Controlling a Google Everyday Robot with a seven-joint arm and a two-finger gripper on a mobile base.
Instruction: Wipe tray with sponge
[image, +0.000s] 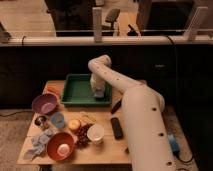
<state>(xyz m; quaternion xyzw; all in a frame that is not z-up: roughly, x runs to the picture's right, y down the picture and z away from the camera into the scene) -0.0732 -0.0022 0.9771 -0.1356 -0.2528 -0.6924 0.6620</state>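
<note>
A green tray sits at the back of the wooden table. My white arm reaches over it from the right. My gripper points down into the tray's right part, close to its floor. A pale object under the gripper may be the sponge, but I cannot make it out.
In front of the tray stand a purple bowl, a blue cup, a red bowl with a white item, a white cup, grapes, an orange fruit, a grey cloth and a black remote.
</note>
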